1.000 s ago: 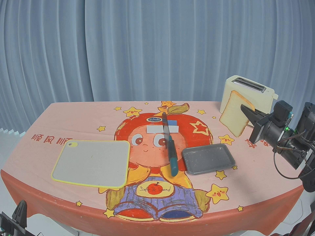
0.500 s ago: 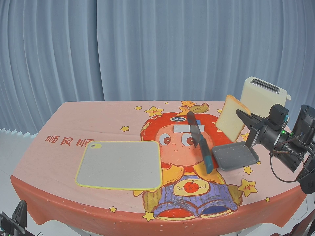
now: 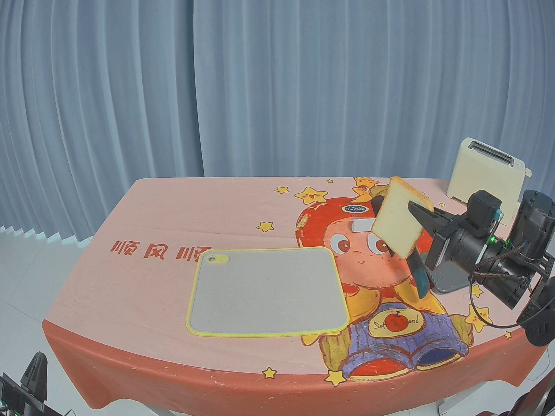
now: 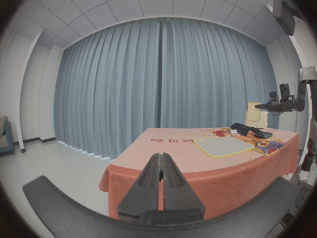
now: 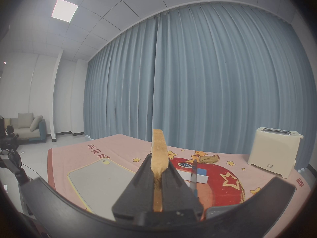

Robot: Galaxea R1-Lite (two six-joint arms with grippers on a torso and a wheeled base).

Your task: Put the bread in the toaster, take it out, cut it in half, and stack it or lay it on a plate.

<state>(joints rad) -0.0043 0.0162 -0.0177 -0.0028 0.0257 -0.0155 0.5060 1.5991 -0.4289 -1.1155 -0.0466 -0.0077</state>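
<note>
The step in hand looked like the carry from toaster to board. The right claw [image 3: 417, 212] was clamped shut on the slice of bread [image 3: 396, 226], pinching it near one edge so that it stood on edge in the air, clear of the counter [image 3: 173, 215]. In the right wrist view the slice [image 5: 159, 149] rose straight up out of the closed jaws of that claw [image 5: 158, 169], crust edge facing the camera.

The bread hung above the knife [image 3: 420, 277] and just beside the grey tray-like plate [image 3: 450, 281]. The white toaster [image 3: 488, 171] sat well apart behind it on the robot's right. The yellow-rimmed cutting board [image 3: 266, 290] lay flat to the robot's left of the slice, bare and ready.

I judged that the next move called for bringing the slice over the board, tipping it flat and lowering it before letting go. A drop from its upright pose could let it topple off or land on the knife.

The left claw [image 4: 161, 169] was closed on nothing, held low and well short of the counter's edge. It would probably be needed for the knife afterwards.
</note>
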